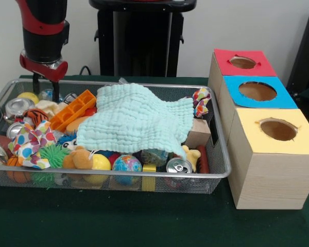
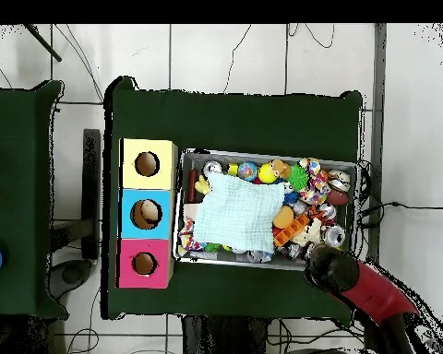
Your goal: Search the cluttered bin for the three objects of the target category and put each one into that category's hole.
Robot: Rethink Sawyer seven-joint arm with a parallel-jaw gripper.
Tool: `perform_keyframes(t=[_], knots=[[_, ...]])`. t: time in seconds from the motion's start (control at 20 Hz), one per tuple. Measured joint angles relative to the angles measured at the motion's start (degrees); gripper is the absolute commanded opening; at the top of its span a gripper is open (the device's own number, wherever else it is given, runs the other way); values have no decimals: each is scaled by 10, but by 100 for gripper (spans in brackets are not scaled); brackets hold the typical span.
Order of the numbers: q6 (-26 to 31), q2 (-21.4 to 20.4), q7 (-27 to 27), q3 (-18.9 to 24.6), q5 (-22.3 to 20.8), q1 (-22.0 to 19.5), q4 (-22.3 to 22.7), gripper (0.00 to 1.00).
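The wire mesh bin (image 1: pixel 224 172) stands on the green table, full of toys, and it also shows in the overhead view (image 2: pixel 262 153). A pale mint cloth (image 1: pixel 136 121) covers its middle. A small clear bluish glinting piece (image 1: pixel 48 94) lies at the bin's far left corner and may be a plastic film bundle. No other bundle shows clearly. My gripper (image 1: pixel 45 85) hangs just above that corner, open and empty. In the overhead view only the arm (image 2: pixel 334 269) shows at the bin's corner. The red box's hole (image 1: pixel 242 62) is at the far right, but at the lower left in the overhead view (image 2: pixel 143 264).
The blue-topped box (image 1: pixel 257 91) and yellow-topped box (image 1: pixel 278 129) stand in a row with the red one, right of the bin. Silver cans (image 1: pixel 178 165) (image 1: pixel 18 106), polka-dot cloths (image 1: pixel 31 144) (image 1: pixel 201 100), an orange block (image 1: pixel 73 109) and balls fill the bin.
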Motion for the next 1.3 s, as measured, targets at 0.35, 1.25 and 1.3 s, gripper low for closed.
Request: perform_keyframes(t=[0.35,1.25,1.3], knots=[[-28,24,0,21,0,-11,-14,100],[77,34,0,-6,24,24,-56,100],[147,39,0,-15,35,37,-81,0]])
